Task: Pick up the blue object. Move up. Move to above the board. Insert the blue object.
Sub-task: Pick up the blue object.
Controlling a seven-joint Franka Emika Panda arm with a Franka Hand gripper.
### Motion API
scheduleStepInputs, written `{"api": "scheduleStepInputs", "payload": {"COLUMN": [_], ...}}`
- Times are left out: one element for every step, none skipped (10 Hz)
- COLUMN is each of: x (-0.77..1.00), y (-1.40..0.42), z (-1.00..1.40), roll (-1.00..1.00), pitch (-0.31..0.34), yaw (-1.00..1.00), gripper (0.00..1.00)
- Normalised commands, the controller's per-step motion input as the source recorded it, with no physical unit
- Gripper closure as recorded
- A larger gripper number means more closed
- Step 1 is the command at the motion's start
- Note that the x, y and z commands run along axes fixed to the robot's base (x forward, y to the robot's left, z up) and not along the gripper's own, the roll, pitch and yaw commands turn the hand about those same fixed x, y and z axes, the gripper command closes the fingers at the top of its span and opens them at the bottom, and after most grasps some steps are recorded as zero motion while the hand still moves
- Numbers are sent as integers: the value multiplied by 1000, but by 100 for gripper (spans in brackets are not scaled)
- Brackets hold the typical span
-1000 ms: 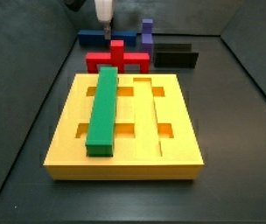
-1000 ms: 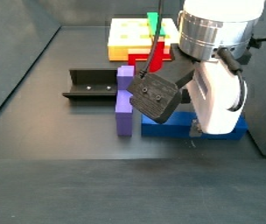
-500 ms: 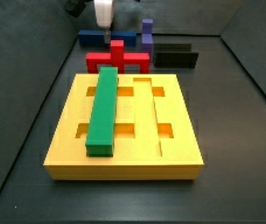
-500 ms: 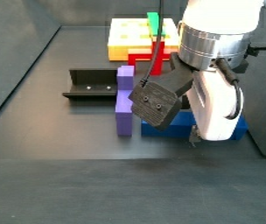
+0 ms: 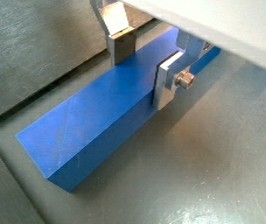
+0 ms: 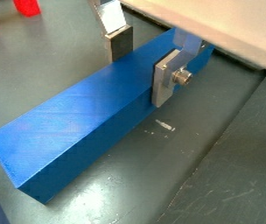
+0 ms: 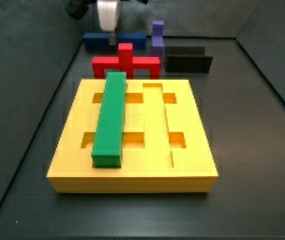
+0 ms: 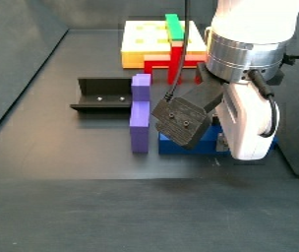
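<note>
The blue object (image 5: pixel 88 122) is a long royal-blue bar lying flat on the dark floor. It also shows in the other wrist view (image 6: pixel 77 131) and in both side views (image 7: pixel 97 40) (image 8: pixel 192 138). My gripper (image 5: pixel 143 74) (image 6: pixel 143 72) is down over the middle of it, with one silver finger (image 6: pixel 120 44) on each long side. The jaws are closing on the bar's sides. In a side view the gripper (image 7: pixel 108 17) is far behind the yellow board (image 7: pixel 195 141), which holds a green bar (image 7: pixel 112 112) in one groove.
A red cross-shaped piece (image 7: pixel 127 64) lies between the board and the blue bar. A purple upright piece (image 8: pixel 141 113) stands right beside the bar. The dark L-shaped fixture (image 8: pixel 102 95) stands on the floor past the purple piece. Dark walls enclose the floor.
The gripper has turned a little and settled lower around the blue bar. The bar and the other pieces have not moved.
</note>
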Motion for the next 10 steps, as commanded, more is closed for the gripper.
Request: {"api": "scheduleStepInputs", "payload": {"x": [0,0,0,0,0,0,0,0,0,0], "y": [0,0,0,0,0,0,0,0,0,0], "z": [0,0,0,0,0,0,0,0,0,0], "roll": [0,0,0,0,0,0,0,0,0,0], "pitch": [0,0,0,0,0,0,0,0,0,0], "yaw": [0,0,0,0,0,0,0,0,0,0], "gripper": [100,100,100,100,100,100,100,100,100,100]}}
